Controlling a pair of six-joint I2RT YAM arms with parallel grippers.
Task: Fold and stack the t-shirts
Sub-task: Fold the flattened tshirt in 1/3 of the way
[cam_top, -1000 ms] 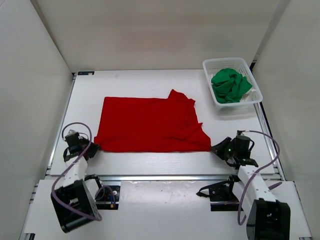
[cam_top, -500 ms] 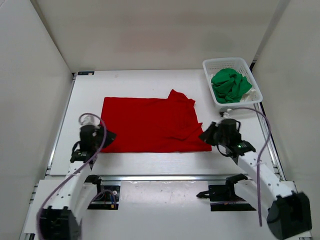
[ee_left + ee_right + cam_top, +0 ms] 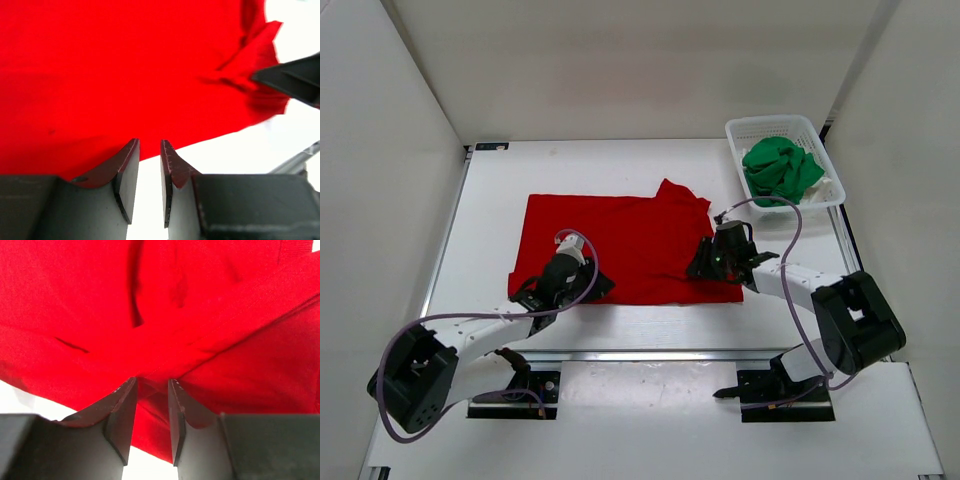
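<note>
we have the red t-shirt [image 3: 620,240] spread flat on the table [image 3: 490,200], with both hands down at its near edge. the left hand [image 3: 149,144] sits right at the hem. its jaws stand a narrow gap apart, bare table shows between them and nothing is gripped. the cloth runs ahead of it and off to its left. the right hand [image 3: 152,382] is at the other near corner, over a bunched, creased patch. its jaws are likewise a little apart, and red folds lie under and ahead of the tips. we see no firm pinch there.

the green t-shirt [image 3: 780,168] lies heaped in the white mesh basket [image 3: 820,135], well beyond the right hand, with a bit of white cloth [image 3: 826,190] beside it.

risks, as we judge them:
- the left hand may close on air or scrape the table, since its tips straddle the hem rather than the cloth.
- the right hand may catch several creased layers at once, so the fold would come out crooked.
- if one hand grips and the other misses, a lift would drag the shirt askew.
</note>
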